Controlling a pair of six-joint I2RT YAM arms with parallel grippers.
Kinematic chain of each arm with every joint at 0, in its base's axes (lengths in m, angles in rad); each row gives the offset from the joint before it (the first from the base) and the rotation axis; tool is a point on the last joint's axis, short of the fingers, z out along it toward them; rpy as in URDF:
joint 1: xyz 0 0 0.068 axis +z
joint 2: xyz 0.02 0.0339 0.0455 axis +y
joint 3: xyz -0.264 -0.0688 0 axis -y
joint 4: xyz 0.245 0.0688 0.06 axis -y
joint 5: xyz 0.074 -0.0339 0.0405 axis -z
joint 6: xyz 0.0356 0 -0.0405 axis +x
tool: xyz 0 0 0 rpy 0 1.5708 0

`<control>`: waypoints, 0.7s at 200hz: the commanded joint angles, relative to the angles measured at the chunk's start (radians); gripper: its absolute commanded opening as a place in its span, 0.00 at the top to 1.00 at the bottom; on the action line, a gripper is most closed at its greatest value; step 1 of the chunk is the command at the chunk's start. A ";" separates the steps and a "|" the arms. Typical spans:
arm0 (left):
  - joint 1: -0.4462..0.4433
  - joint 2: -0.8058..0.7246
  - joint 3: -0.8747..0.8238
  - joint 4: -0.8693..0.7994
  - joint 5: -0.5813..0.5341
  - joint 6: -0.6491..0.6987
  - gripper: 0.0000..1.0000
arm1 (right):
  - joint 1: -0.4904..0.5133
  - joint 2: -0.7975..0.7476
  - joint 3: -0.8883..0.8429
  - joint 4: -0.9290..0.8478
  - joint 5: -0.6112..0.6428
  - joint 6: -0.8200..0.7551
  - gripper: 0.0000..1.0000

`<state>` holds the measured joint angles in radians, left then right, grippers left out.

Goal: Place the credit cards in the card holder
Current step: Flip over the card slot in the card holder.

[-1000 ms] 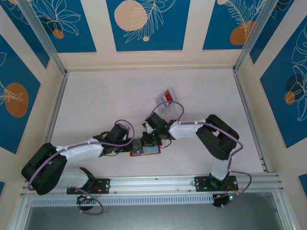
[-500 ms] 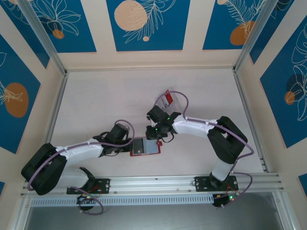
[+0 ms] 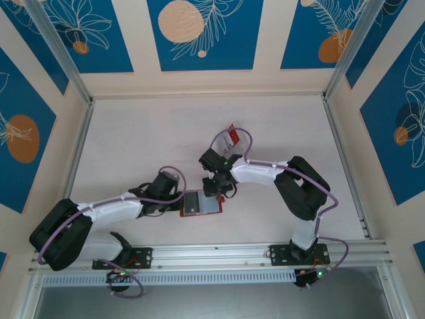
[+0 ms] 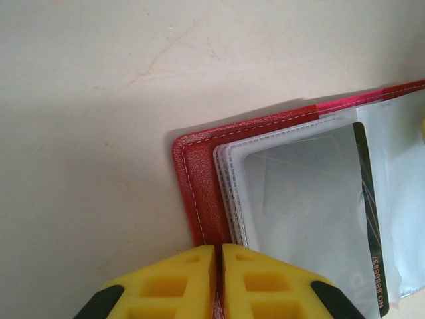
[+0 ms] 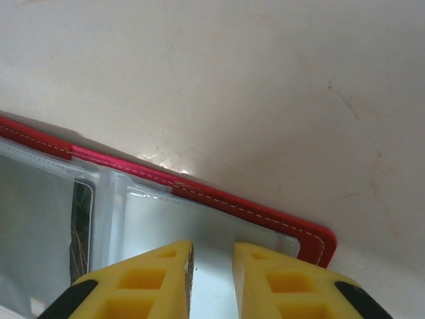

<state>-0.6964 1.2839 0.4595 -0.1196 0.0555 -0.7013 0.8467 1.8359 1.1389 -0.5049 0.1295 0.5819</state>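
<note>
The dark red card holder (image 3: 201, 204) lies open on the table, clear sleeves facing up. My left gripper (image 3: 176, 208) is shut on its left edge; in the left wrist view the yellow fingers (image 4: 179, 282) pinch the red cover (image 4: 199, 179). A black card (image 4: 369, 219) sits inside a clear sleeve. My right gripper (image 3: 215, 191) hovers over the holder's far right corner, open, with only the pale sleeve (image 5: 212, 229) showing between its fingertips. The red rim (image 5: 265, 216) runs just beyond them. A red card (image 3: 232, 135) lies farther back.
A clear plastic tray (image 3: 226, 140) holding the remaining cards sits behind the right gripper, mid-table. Metal rails (image 3: 265, 252) line the near edge and walls enclose the other three sides of the pale tabletop (image 3: 133, 139).
The right gripper lifted off the holder toward the tray, then came back down beside the holder's far right corner. The left gripper and the holder stayed put.
</note>
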 commanded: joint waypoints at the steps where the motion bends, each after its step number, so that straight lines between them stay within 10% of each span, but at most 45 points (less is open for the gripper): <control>1: 0.001 0.020 -0.030 -0.064 -0.002 -0.007 0.89 | 0.016 0.045 0.011 -0.049 0.066 -0.011 0.74; 140: 0.000 0.003 -0.034 -0.067 0.001 -0.009 0.89 | 0.144 0.140 -0.010 -0.103 0.183 0.114 0.79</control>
<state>-0.6964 1.2831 0.4595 -0.1196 0.0555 -0.7013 0.9600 1.8759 1.1877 -0.5571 0.3386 0.6464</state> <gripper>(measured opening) 0.111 0.229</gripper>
